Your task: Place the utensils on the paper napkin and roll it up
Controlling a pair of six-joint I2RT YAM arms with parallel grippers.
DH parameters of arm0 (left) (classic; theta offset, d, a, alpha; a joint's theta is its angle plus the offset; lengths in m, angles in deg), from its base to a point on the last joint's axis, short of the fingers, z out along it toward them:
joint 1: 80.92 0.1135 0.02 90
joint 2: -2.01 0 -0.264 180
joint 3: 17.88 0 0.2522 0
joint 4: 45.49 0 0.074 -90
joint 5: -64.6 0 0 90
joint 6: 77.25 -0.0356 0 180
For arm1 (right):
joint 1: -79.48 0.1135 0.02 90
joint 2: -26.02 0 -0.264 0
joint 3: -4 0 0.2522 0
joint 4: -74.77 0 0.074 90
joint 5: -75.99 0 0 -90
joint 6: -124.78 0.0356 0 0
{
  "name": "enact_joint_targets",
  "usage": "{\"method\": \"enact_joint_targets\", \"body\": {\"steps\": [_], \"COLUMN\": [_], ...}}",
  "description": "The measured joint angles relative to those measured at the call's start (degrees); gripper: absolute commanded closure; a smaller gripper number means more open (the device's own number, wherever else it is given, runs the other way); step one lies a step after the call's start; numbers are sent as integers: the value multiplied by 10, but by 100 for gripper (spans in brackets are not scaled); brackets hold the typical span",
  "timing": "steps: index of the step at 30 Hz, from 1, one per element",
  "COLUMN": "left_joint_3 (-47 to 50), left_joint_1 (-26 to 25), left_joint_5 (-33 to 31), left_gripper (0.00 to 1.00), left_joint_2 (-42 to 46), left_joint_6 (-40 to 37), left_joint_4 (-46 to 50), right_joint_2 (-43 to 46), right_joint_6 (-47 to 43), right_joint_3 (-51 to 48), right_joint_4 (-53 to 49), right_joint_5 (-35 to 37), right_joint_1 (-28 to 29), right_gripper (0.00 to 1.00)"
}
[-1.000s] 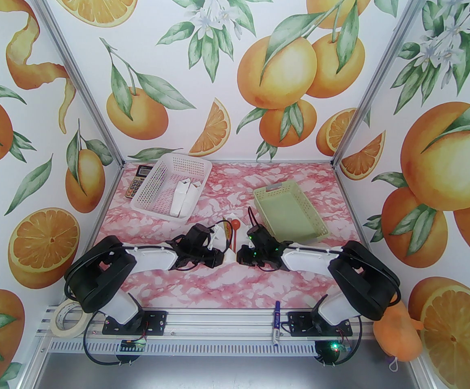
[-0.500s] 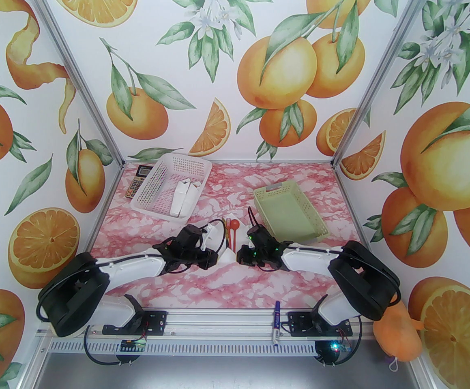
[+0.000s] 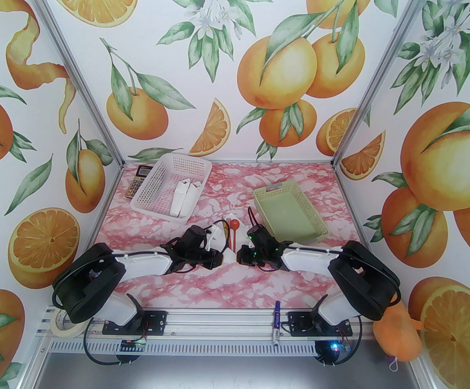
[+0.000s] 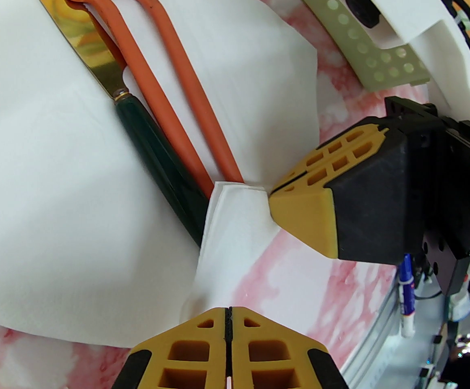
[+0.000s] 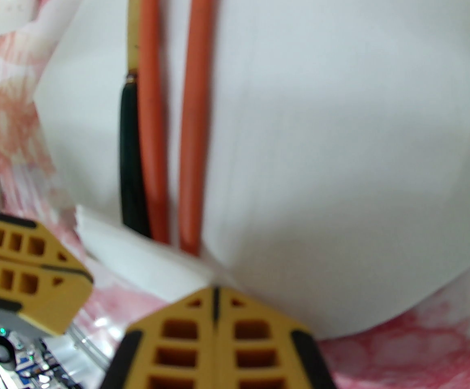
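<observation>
While holding left gripper (image 4: 228, 312) shut just beside and right gripper (image 4: 273, 195) clamped shut on the folded-up near corner of the paper napkin (image 4: 56, 217), roll that fold over the utensils (image 4: 170, 107) lying side by side on the sheet, keeping both level.

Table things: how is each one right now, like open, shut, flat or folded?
napkin, spread on the table, near corner folded over the handle ends.
utensils, lying side by side on the napkin.
left gripper, shut and empty beside the napkin's folded corner.
right gripper, shut on the same corner.
green basket, upright, empty.
white basket, upright, holding white folded pieces.
</observation>
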Motion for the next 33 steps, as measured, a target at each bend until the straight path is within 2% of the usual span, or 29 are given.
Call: {"method": "enact_joint_targets", "body": {"steps": [33], "left_joint_3": [-27], "left_joint_1": [25], "left_joint_5": [10], "left_gripper": [87], "left_joint_2": [-68], "left_joint_6": [-15], "left_joint_4": [-33], "right_joint_2": [-1], "right_joint_6": [-4], "right_joint_3": [4], "right_joint_4": [-7], "right_joint_5": [0], "right_joint_1": [0], "right_gripper": [100]}}
